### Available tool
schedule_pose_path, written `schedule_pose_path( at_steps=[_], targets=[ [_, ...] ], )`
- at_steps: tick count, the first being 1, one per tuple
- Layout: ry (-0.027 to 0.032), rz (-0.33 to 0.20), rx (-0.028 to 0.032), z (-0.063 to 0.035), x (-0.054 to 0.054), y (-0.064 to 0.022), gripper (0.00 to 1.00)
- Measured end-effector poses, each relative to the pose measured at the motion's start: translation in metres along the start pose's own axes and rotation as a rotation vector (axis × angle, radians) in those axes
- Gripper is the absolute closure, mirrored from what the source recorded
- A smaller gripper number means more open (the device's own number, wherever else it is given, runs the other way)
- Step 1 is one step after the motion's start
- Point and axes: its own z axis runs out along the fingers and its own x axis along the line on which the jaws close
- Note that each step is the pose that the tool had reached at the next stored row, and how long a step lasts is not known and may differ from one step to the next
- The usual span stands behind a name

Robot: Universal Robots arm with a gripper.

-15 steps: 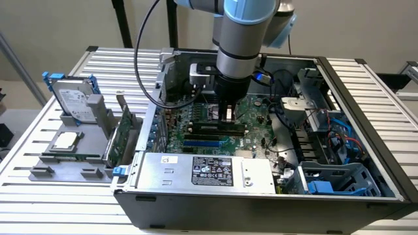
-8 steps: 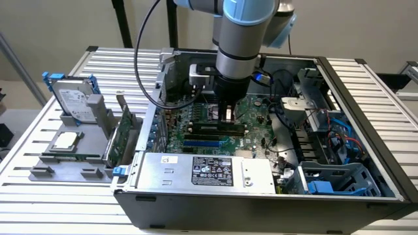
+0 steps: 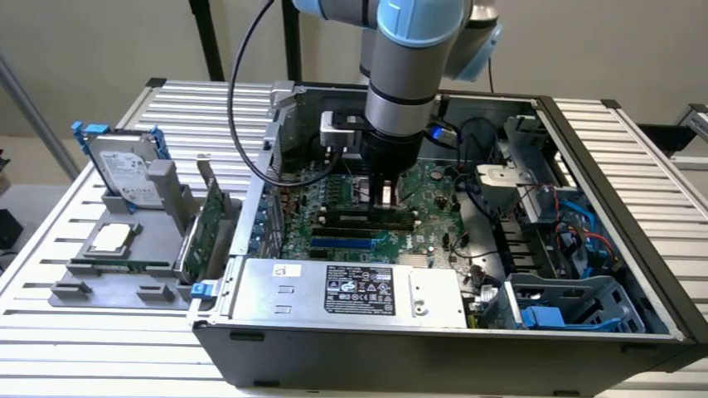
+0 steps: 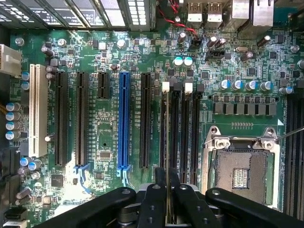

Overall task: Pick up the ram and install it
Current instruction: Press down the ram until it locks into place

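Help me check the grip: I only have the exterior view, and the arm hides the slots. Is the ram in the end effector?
Observer: Yes. In the wrist view the end effector is shut on the ram, which shows edge-on as a thin strip.
Operator: Which slot is it over?
Observer: It runs along the memory slot farthest from the CPU socket.
Operator: Is that socket occupied?
Observer: No, it holds no processor.
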Motion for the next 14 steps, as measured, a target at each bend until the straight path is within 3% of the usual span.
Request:
schedule_pose_path(
  at_steps=[4,10,11,14],
  targets=[
    [0.0,0.0,-0.0005,-0.0027,0.0,0.0,0.0],
    [0.0,0.0,-0.001,-0.0225,0.0,0.0019,0.0],
    [-0.0001,-0.001,-0.001,-0.0239,0.0,0.002,1.0],
    [-0.0003,-0.001,-0.0008,-0.0245,0.0,0.002,1.0]
  ],
)
